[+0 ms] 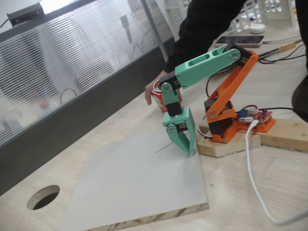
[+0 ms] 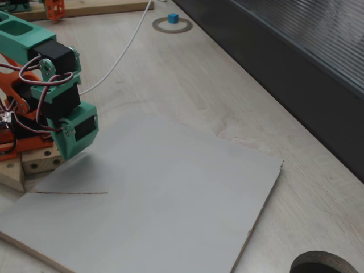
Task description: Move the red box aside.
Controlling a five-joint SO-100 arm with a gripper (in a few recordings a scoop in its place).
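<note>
The red box (image 1: 157, 99) sits on the table, behind my arm. It is mostly hidden by the arm and by a person's hand (image 1: 150, 90) that wraps around it. My green gripper (image 1: 188, 149) points down over the far right corner of the grey board (image 1: 139, 187), its tips just above the surface and well short of the box. Its jaws meet at the tip with nothing between them. In the other fixed view the gripper body (image 2: 77, 133) hangs over the board's left corner (image 2: 170, 193).
My orange base (image 1: 222, 120) stands on a wooden block (image 1: 226, 144) beside a red circuit board (image 1: 260, 117). A white cable (image 1: 255, 183) trails across the table. A round hole (image 1: 43, 196) lies at the near left. A blue cube (image 2: 173, 18) rests on a ring.
</note>
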